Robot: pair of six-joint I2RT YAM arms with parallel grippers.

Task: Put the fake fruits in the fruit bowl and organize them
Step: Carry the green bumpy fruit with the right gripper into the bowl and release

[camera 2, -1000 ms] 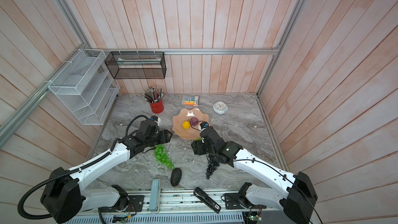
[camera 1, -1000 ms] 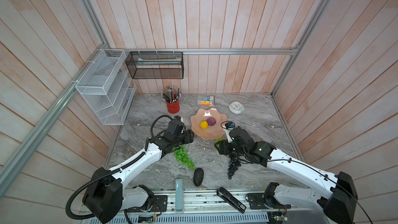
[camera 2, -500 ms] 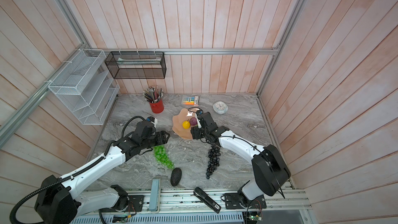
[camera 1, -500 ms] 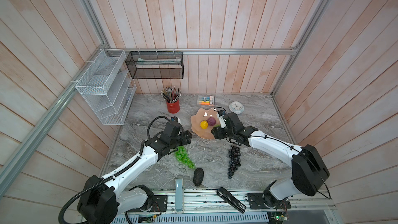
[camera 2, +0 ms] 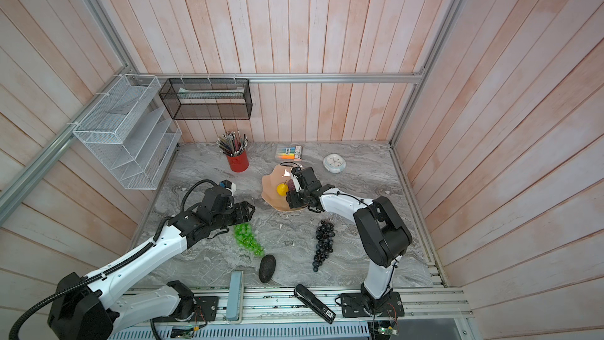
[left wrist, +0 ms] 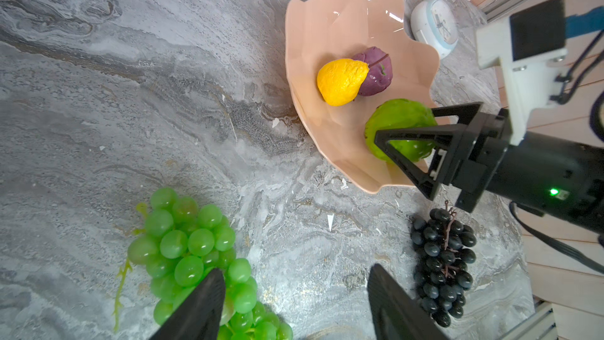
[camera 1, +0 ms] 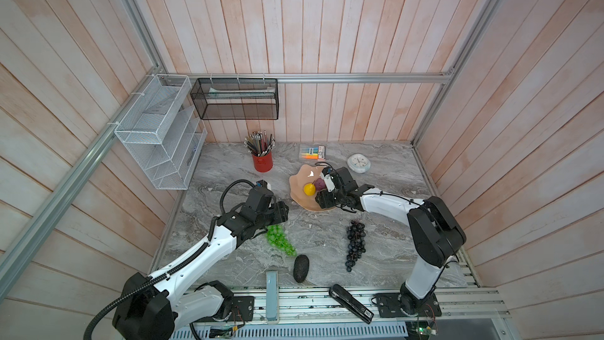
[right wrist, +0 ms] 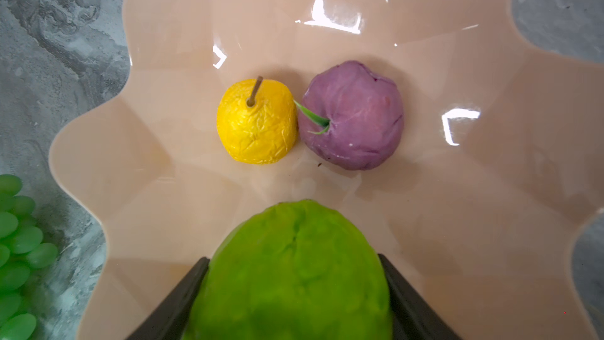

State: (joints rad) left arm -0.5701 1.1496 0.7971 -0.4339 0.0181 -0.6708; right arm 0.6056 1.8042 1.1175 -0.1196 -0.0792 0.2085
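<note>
No text reads clearly; the white label (camera 1: 367, 314) on the stapler (camera 1: 347, 300) blurs.

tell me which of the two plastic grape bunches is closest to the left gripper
The translucent green grape bunch, lying right under the left gripper; the black-purple grape bunch lies farther off.

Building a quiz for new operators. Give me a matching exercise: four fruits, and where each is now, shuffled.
1 lime-green ball
2 yellow ball
3 green grape bunch
4 avocado

A in the fruit bowl beside the purple ball
B on the table by the left gripper
C near the table's front edge
D in the right gripper, over the bowl

Pairs: 1-D, 2-A, 3-B, 4-C
</note>
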